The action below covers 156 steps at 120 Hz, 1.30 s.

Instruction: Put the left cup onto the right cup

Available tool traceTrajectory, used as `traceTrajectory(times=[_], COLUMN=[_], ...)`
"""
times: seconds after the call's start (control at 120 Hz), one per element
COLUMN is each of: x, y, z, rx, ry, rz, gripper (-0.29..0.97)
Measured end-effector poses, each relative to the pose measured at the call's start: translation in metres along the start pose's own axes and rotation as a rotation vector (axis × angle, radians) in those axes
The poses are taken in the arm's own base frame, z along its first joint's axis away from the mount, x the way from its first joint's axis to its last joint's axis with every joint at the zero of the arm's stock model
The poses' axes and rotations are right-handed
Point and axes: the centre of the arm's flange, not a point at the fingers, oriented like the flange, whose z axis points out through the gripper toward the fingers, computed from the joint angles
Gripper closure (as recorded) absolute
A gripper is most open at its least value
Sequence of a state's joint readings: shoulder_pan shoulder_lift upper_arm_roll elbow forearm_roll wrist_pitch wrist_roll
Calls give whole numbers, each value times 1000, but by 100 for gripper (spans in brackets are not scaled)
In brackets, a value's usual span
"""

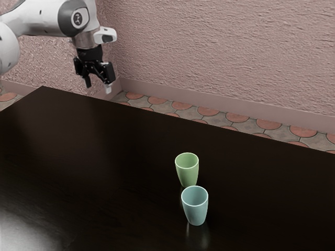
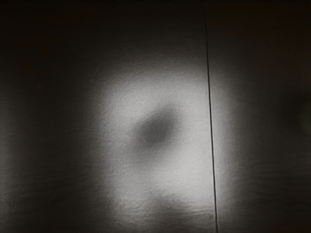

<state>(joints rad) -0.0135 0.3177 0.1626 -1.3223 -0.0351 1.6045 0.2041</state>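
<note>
Two cups stand upright close together on the dark table [image 1: 78,157]. In the exterior view the green cup [image 1: 187,168] is a little farther back, and the light blue cup [image 1: 194,205] stands just in front of it, toward the table's near edge. My gripper [image 1: 98,85] hangs high over the table's far corner at the exterior view's upper left, well away from both cups. Its fingers point down, stand apart and hold nothing. Under my hand the wrist view has the glossy table surface [image 2: 146,160] with a bright glare and a thin seam [image 2: 210,121].
A pink textured wall [image 1: 220,47] with a skirting board runs behind the table. A tiled floor [image 1: 235,121] lies between wall and table. The table's far edge runs diagonally across the exterior view.
</note>
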Motion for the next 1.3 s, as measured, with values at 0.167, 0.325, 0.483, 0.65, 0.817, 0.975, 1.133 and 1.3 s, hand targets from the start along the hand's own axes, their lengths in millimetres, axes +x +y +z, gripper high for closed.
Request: traceTrajectory(times=[0.167, 0.325, 0.483, 0.65, 0.817, 0.975, 1.133, 1.3], x=[-5, -14, -10, 0, 7, 9, 10, 9], y=[2, 0, 4, 26, 47, 69, 95, 117], z=[-3, -1, 1, 9, 14, 17, 18, 16], rx=[-2, -3, 3, 7, 8, 9, 9, 8], ry=[6, 27, 47, 48, 46, 44, 42, 45], rz=[1, -4, 3, 40, 72, 108, 145, 179], gripper=[2, 2, 2, 2, 2, 2, 2, 2])
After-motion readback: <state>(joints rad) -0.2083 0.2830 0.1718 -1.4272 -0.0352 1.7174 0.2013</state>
